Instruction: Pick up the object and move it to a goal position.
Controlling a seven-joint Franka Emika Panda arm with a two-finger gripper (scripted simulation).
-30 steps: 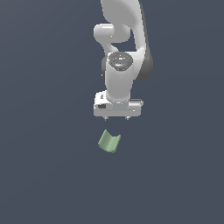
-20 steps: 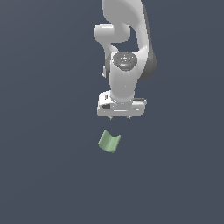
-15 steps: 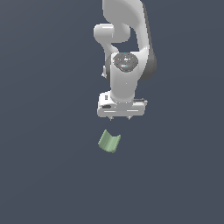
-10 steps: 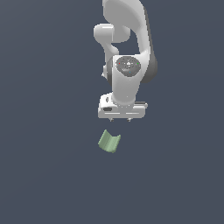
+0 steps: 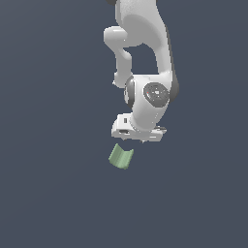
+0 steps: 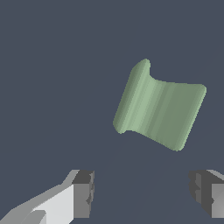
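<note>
- Hovering above the dark counter (image 5: 53, 193), the gripper (image 6: 142, 192) has its fingers (image 6: 83, 192) spread wide, with nothing between them.
- The object (image 6: 158, 107), a pale green block with a concave top, lies on the counter just beyond the fingertips, apart from them.

A small pale green object (image 5: 120, 157) (image 6: 159, 106), shaped like a short half-pipe with its curved hollow facing up, lies tilted just below the exterior view's centre.

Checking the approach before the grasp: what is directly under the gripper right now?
Only bare dark floor shows between the open fingers of the gripper. The green block lies apart, ahead of them, not yet between them. Its underside is hidden.
</note>
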